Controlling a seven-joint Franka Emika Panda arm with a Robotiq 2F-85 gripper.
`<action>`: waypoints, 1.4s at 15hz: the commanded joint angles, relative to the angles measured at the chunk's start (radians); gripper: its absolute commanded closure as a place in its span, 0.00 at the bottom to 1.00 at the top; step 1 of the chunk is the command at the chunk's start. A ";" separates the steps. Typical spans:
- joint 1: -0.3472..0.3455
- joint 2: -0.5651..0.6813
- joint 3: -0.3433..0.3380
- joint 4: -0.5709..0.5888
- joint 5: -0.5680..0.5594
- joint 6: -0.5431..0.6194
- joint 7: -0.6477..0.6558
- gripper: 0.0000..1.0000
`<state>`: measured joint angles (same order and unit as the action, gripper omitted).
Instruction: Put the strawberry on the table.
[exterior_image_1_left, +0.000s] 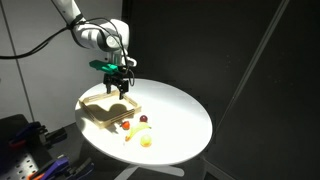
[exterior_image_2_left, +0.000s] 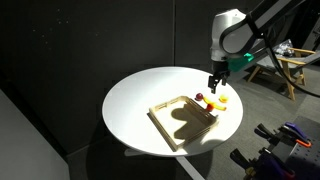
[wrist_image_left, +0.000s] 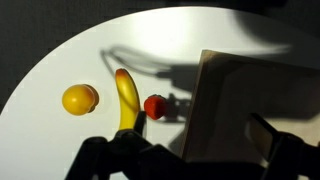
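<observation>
The strawberry (wrist_image_left: 155, 106) is a tiny bright orange-red piece lying on the white table (wrist_image_left: 60, 60), just beside the edge of the wooden tray (wrist_image_left: 250, 100). It also shows in an exterior view (exterior_image_1_left: 126, 125). My gripper (wrist_image_left: 200, 135) is open and empty. It hangs above the tray's edge nearest the fruit pieces, as both exterior views show (exterior_image_1_left: 118, 82) (exterior_image_2_left: 213, 82). One dark finger is close to the strawberry and the banana, and the other is over the tray.
A yellow banana (wrist_image_left: 127, 95) and a round yellow piece (wrist_image_left: 80, 99) lie on the table next to the strawberry. A darker maroon piece (exterior_image_1_left: 143, 120) sits nearby. The wooden tray (exterior_image_1_left: 108, 110) (exterior_image_2_left: 185, 122) looks empty. Dark walls stand behind the round table (exterior_image_2_left: 135, 100).
</observation>
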<state>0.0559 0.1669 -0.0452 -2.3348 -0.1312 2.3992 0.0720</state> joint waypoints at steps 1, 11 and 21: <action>-0.005 -0.097 0.023 -0.053 0.009 -0.021 0.022 0.00; -0.006 -0.227 0.066 -0.086 0.181 -0.135 -0.055 0.00; -0.001 -0.334 0.093 -0.102 0.139 -0.278 -0.043 0.00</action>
<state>0.0559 -0.1124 0.0400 -2.4107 0.0261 2.1401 0.0298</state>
